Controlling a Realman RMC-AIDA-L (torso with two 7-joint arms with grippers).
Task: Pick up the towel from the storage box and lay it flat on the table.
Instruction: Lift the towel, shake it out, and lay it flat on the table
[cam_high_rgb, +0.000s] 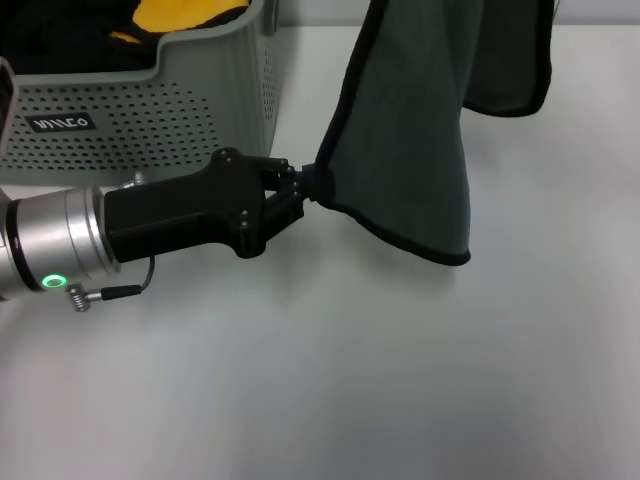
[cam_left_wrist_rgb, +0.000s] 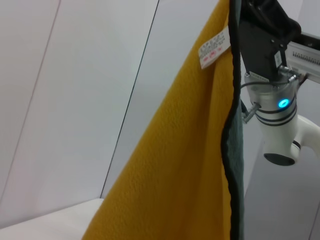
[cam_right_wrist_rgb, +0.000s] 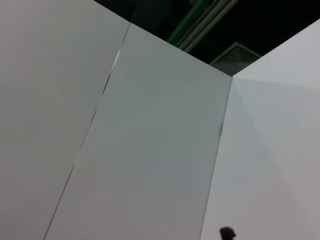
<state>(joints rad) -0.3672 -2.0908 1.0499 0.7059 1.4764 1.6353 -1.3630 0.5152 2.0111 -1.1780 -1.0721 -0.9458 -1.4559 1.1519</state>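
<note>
Left gripper (cam_high_rgb: 303, 192) pinches towel (cam_high_rgb: 410, 130) edge, jaws closed. Towel out of storage box (cam_high_rgb: 150, 110), hanging above table (cam_high_rgb: 400, 380); spreading flat remains.

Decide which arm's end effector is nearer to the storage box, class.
Left. The left end effector pinches the towel edge just off the storage box front corner. The right end effector holds the towel's top, higher and farther away.

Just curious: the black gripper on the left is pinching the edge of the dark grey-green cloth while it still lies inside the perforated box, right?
Not quite. In the head view the left gripper does pinch the dark grey-green towel, but it hangs outside the pale perforated storage box, over the white table.
</note>
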